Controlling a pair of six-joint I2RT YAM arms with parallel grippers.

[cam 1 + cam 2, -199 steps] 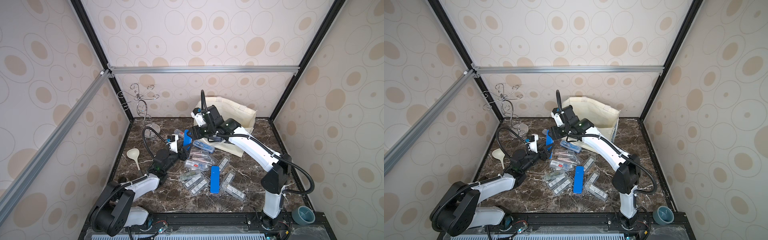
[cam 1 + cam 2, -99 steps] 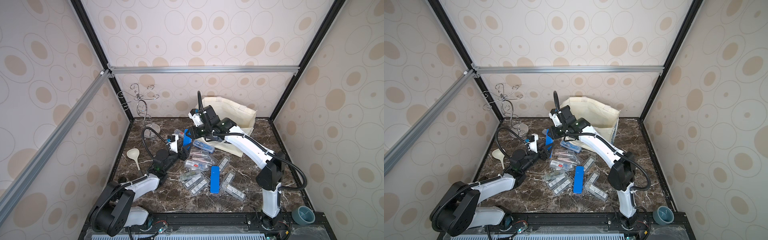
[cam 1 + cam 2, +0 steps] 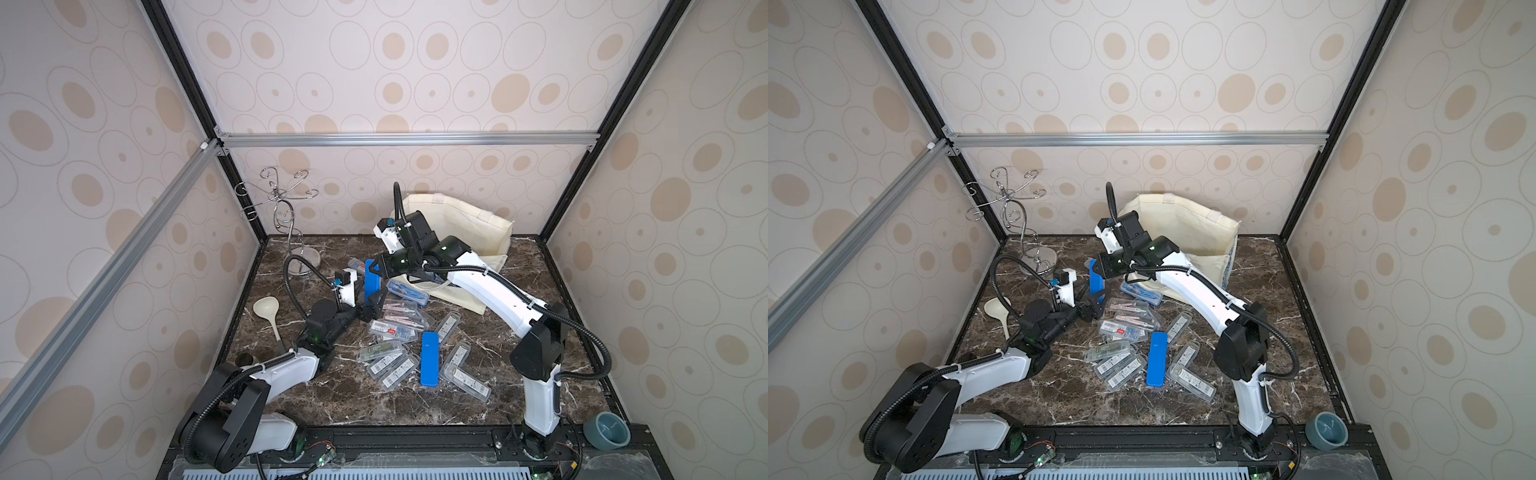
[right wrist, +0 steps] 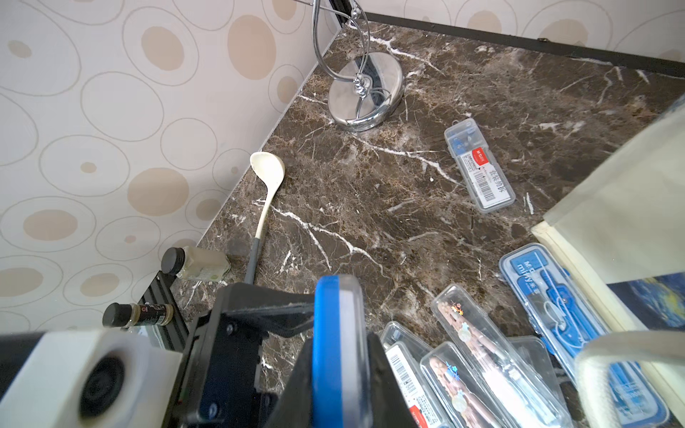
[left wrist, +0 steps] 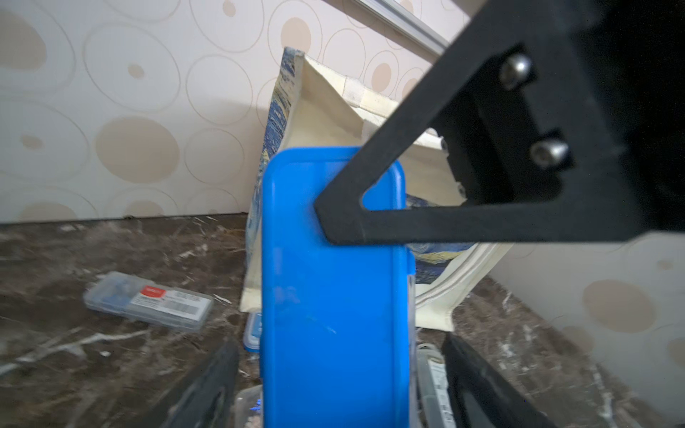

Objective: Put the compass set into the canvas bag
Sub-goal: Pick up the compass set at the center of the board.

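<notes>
Noting blue compass case (image 3: 372,286) held upright in the air above mid-table, just left of the canvas bag (image 3: 469,228) and outside it. Pinched at the upper end by right gripper (image 3: 374,268), jaws clenched on the two broad faces. Flanked lower down by left gripper (image 3: 374,303), released, fingers (image 5: 211,392) spread with a gap on each side of the case. Backed by the bag, slumped against the rear wall right of centre, mouth gaping upward. Hemmed toward the front by clear plastic cases (image 3: 395,328) strewn flat, a second blue case (image 3: 429,358) lying among them. Bare marble (image 3: 415,407) along the front edge, out to the right wall, and on the left around a cream ladle (image 3: 268,311) by the wall. Wire stand (image 3: 286,216) in the back-left corner, with a lone clear case (image 4: 480,170) near its base. Small black-capped bottle (image 4: 200,263) lying at the left rim. Boxed on three sides by paper walls (image 3: 415,83) patterned with beige ovals, black posts (image 3: 582,145) in the corners, aluminium rails (image 3: 415,138) overhead. Teal bowl (image 3: 606,430) off the marble, front right.
</notes>
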